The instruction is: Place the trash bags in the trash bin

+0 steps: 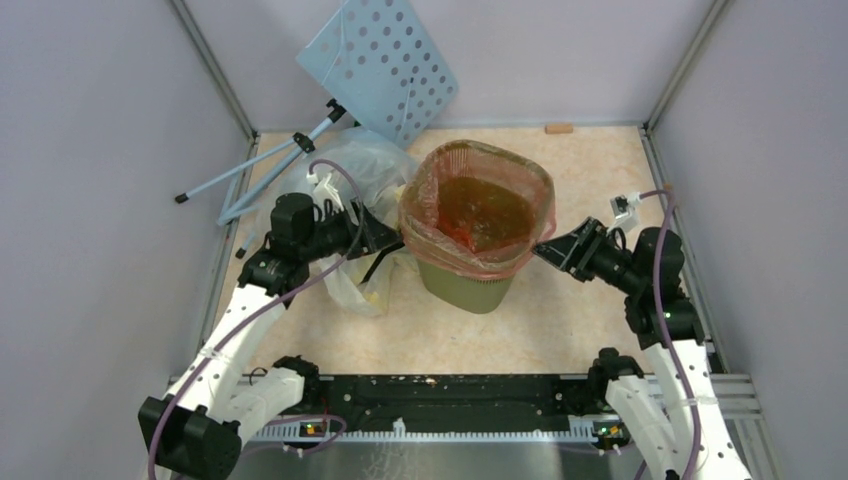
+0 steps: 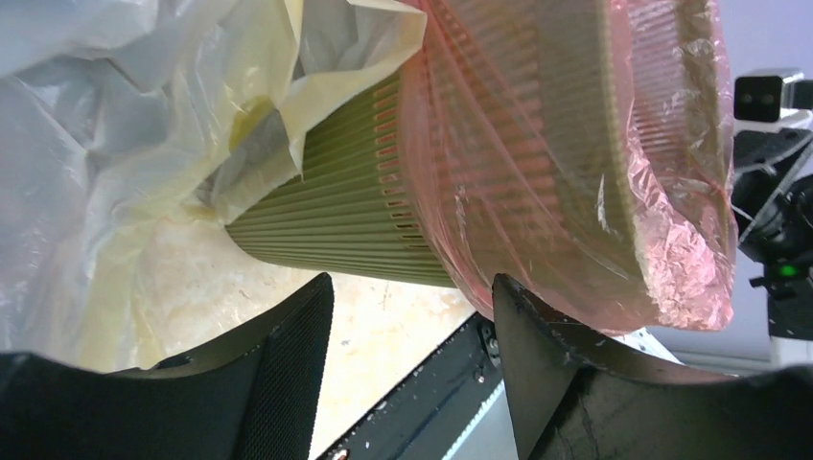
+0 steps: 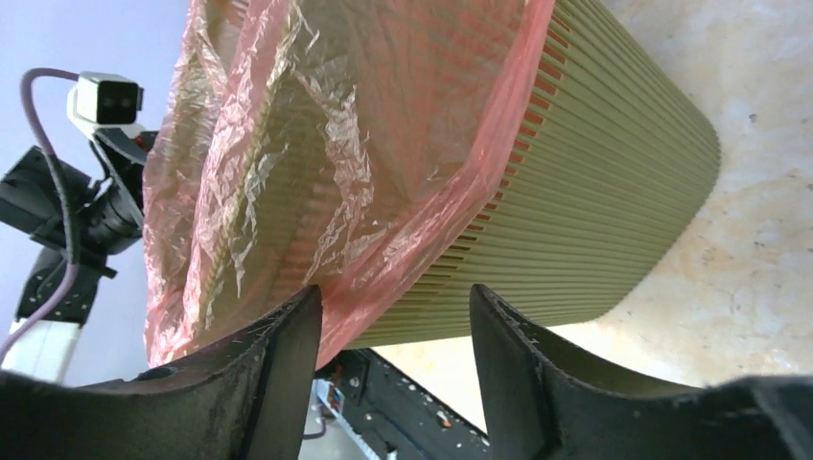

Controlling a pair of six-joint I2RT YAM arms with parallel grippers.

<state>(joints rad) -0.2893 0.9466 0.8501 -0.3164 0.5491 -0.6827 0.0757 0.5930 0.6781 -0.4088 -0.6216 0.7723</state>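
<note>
The olive-green trash bin (image 1: pixel 470 285) stands upright mid-table. The red-pink trash bag (image 1: pixel 478 212) lines it, its edge folded down over the rim on all sides. My left gripper (image 1: pixel 392 240) is open beside the bin's left wall, at the bag's lower edge. My right gripper (image 1: pixel 545 250) is open beside the bin's right wall. In the left wrist view the bin (image 2: pixel 336 211) and bag (image 2: pixel 575 163) fill the frame above the open gripper (image 2: pixel 412 287). In the right wrist view the bag (image 3: pixel 326 163) hangs over the bin (image 3: pixel 594 201) just past the open gripper (image 3: pixel 393 302).
A clear bag with a pale-yellow rim (image 1: pixel 355 185) lies crumpled left of the bin, under my left arm; it also shows in the left wrist view (image 2: pixel 125 144). A light-blue perforated board on a stand (image 1: pixel 380 65) leans at the back left. A small block (image 1: pixel 558 128) lies by the back wall.
</note>
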